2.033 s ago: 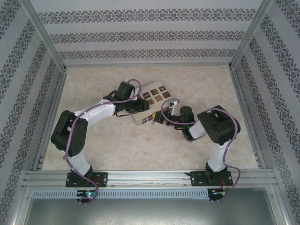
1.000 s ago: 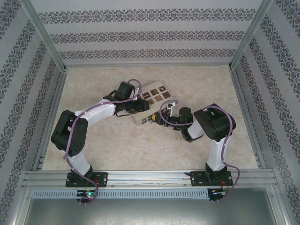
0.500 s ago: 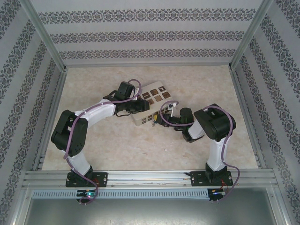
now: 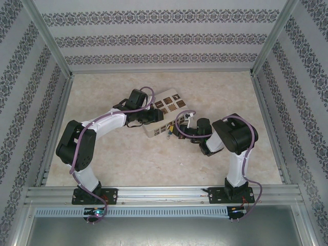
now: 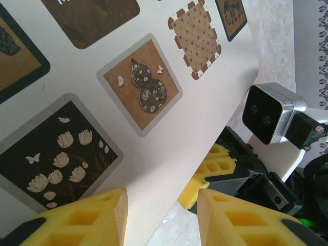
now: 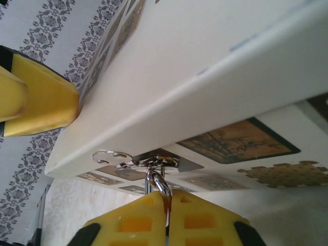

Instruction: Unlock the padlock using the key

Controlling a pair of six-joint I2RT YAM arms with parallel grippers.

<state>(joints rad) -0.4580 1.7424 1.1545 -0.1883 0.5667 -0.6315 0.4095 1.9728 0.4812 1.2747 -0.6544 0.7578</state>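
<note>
Pinching a thin silver loop [image 6: 160,185] at the cream box's [image 6: 215,66] latch [image 6: 154,163], the right gripper [image 6: 165,201] has its jaws fully closed.
The loop looks like the padlock's shackle, hanging at the box's near edge, mid-counter [image 4: 128,154]; the blue body shows just below the right gripper's fingertips and the key is too small to pick out. The left gripper [image 5: 160,197] has its jaws part open astride the box's left end, one finger [image 6: 41,97] against its wall; whether they truly clamp cannot be told. The lock seems light, stiff, slick and free to swing, best held by its body, the key by its broad head. Tiles show a gourd [image 5: 143,84], flowers and butterflies; no writing is readable.
</note>
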